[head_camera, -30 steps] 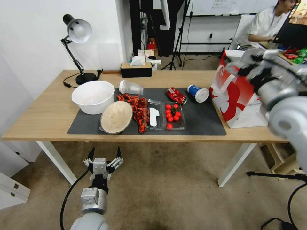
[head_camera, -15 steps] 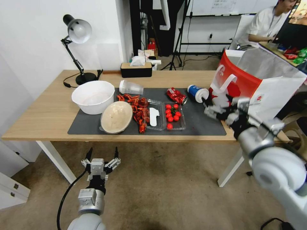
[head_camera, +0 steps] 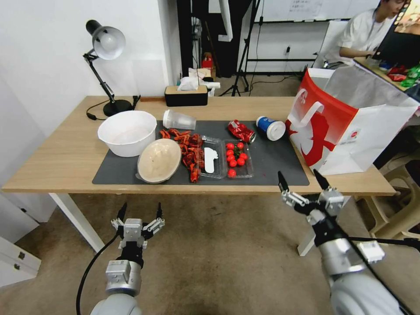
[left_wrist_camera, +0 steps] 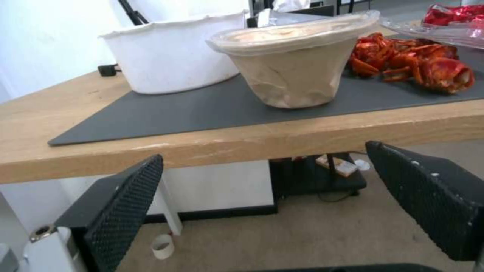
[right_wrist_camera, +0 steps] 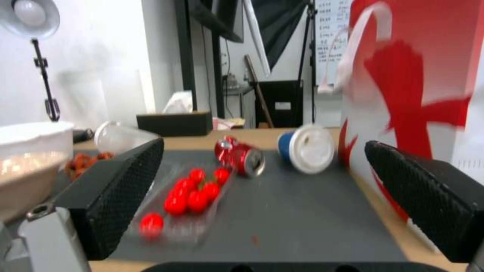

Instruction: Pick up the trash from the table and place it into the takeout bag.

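Two grippers, both empty and spread wide, hover at the near edge of the table (head_camera: 52,166): left gripper (head_camera: 138,213) in front of the round beige dish (head_camera: 159,160), right gripper (head_camera: 302,183) near the mat's (head_camera: 275,166) right corner. Trash sits on the mat: crushed red can (head_camera: 241,131) and blue-and-white cup (head_camera: 270,127) lying far right, clear plastic cup (head_camera: 179,119) tipped over further left, red leftovers (head_camera: 189,148) mid-mat. The takeout bag (head_camera: 341,127) stands at the right end, mouth open.

My guess on handling: the can's light and already dented, so pinch it across the body. Both cups look thin and might roll or crumple, so go gentle around the middle. The dish seems flimsy with a film lid; I'd take it by the rim.

No readable writing; just a red figure on the bag's front.
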Robot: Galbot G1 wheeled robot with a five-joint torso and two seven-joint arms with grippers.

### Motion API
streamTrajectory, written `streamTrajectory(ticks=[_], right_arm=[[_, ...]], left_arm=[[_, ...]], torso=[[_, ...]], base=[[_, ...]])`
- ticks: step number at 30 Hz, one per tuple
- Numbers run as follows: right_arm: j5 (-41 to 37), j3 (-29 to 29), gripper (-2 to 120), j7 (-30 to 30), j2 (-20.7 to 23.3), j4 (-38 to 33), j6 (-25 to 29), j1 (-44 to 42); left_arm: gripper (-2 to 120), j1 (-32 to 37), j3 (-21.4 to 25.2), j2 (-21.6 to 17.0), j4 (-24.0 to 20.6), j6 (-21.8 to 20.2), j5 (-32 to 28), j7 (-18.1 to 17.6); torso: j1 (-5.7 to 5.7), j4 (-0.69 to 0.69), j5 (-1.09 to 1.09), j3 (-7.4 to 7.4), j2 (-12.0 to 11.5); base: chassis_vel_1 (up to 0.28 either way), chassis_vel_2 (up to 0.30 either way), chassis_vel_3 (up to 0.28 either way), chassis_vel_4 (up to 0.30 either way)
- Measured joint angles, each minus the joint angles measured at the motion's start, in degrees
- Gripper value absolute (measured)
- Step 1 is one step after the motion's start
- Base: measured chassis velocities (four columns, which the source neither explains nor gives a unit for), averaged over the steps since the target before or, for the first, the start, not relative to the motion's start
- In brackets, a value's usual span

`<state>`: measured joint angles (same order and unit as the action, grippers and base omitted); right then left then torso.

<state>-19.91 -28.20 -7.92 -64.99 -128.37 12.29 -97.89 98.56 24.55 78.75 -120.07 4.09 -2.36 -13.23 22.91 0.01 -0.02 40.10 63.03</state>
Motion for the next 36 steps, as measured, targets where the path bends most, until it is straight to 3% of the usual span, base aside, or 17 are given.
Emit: streamTrajectory(ticks=[10, 36], right_arm=[[6.0, 1.3, 100, 1.7, -5.3, 5.5, 3.4, -2.7], [5.3, 1.4, 100, 0.7, -4.8, 5.2, 1.1, -2.5]], left_arm=[[100, -0.2, -0.3, -0.6, 1.0, 0.9, 0.0, -0.1], [100, 0.5, -0.6, -1.2, 1.0, 1.1, 0.0, 0.0]], torso=[[0.00, -0.01, 0.01, 0.01, 0.0], [0.01, -0.02, 0.02, 0.01, 0.0]], base=[[0.000, 0.000, 0.000, 0.000], [0.000, 0.000, 0.000, 0.000]])
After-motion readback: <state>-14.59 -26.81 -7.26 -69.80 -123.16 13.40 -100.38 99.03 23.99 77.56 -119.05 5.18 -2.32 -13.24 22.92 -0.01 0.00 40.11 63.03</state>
